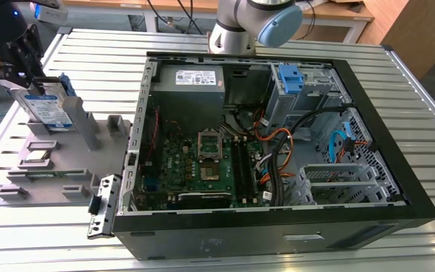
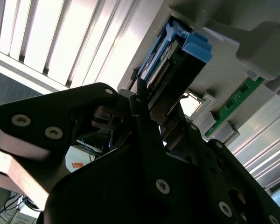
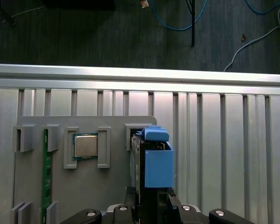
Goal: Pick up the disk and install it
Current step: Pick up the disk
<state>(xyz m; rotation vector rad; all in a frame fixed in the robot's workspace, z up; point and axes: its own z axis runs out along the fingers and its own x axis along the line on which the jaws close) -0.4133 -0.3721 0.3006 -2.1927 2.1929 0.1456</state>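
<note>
One slatted metal table (image 1: 89, 45) carries an open computer case (image 1: 263, 232) and a grey tray (image 1: 59, 167). The gripper (image 1: 25, 83) pinches the disk (image 1: 48, 111), which stands upright in the tray (white-and-blue label, print unreadable). The first wrist view adds dark floor (image 3: 84, 32), plus a chip (image 3: 85, 145) near the disk.

Item, my gripper (image 2: 158, 112): matt black metal, bright screw heads. The disk (image 1: 49, 110): dull silver metal, glossy paper label, smooth blue plastic rails. Fixture (image 1: 74, 164), at the case's nine o'clock in the exterior view: matt grey plastic (faintly grainy). Case (image 1: 278, 232): black painted metal. Table (image 1: 414, 113): ribbed brushed aluminium, catching glare.
</note>
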